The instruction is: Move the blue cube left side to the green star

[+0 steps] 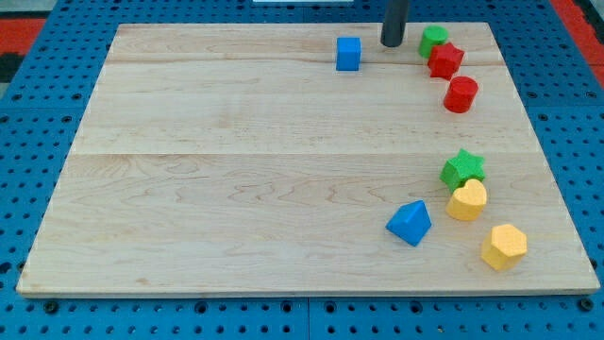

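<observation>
Desk (pixel 236 189): pale wooden board, seen from the view's bottom edge, resting on a blue perforated surface.

Tool: straight dark rod entering from the view's top; no jaws, nothing held. My tip (pixel 393 44) rests on the board near the top edge, between the blue cube and the green block at the top right, touching neither.

Blue cube (pixel 348 54): near the view's top, just left of my tip, standing alone.

Green star (pixel 462 168): right part of the board, lower half, well apart from the blue cube. Its lower edge touches or nearly touches a yellow block (pixel 466 200).

Blue triangular block (pixel 410 223): below and left of the green star.

Second yellow block (pixel 504 246): near the bottom right corner.

Top right cluster: green block (pixel 433 40), shape unclear; red star-like block (pixel 445 60) against it; red rounded block (pixel 461 94) just below.
</observation>
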